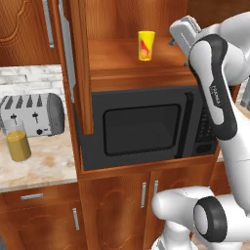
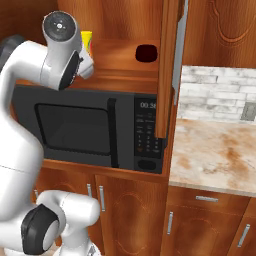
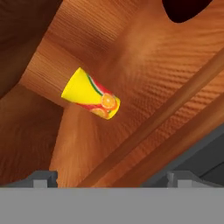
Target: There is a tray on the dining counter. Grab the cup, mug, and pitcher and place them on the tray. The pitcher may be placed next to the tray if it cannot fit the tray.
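your claw [image 3: 112, 178] is wide open, empty; cup [image 3: 90, 94] stands ahead of it mid-shelf [image 1: 122, 61], well clear of the fingertips [image 3: 43, 177]

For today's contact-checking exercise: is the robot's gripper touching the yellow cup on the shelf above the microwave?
Apart. In the hand view the fingertips of the gripper stand wide at the bottom edge, and bare wooden shelf lies between them and the yellow cup.

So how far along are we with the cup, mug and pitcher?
Nothing looks done yet. The cup and mug stand on the shelf above the microwave, and the pitcher stands on the counter by the toaster. In hand: the open, empty end effector faces the cup. All three moves remain.
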